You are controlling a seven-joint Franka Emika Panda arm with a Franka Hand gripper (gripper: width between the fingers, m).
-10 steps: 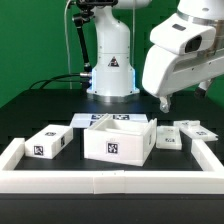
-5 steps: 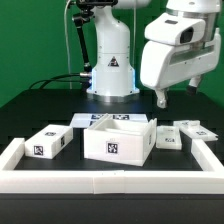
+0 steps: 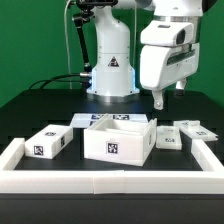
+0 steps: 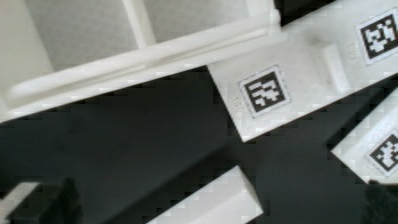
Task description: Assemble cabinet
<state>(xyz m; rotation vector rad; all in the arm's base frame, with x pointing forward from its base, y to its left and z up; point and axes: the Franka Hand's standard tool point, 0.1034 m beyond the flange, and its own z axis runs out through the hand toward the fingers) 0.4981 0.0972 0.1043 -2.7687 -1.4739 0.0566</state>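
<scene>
The cabinet is still in loose pieces, all on the black counter (image 3: 40,105) inside a low white frame (image 3: 110,182). The box (image 3: 118,143) stands near the middle of the counter, its open side up and a tag on the face toward the camera. A block (image 3: 47,142) lies apart from it on the exterior view's left, with tags on its top and front. On the exterior view's right, one flat panel (image 3: 168,139) lies just beside the box. A second panel (image 3: 196,129) lies a little farther out, close to the frame. Behind the box, the marker board (image 3: 84,120) shows partly.

The arm's base (image 3: 110,60) stands at the back of the counter. The fingers (image 3: 158,99) hang in the air above the counter on the exterior view's right, over the ground behind the panels, touching nothing. Only their dark tips show below the white hand, and they are wide apart.

The wrist view looks down on the hollow box (image 4: 160,62), which has a white wall dividing its inside. Beside it a tagged panel (image 4: 267,92) lies on the black counter, and two more tagged faces sit at the picture's edge.
</scene>
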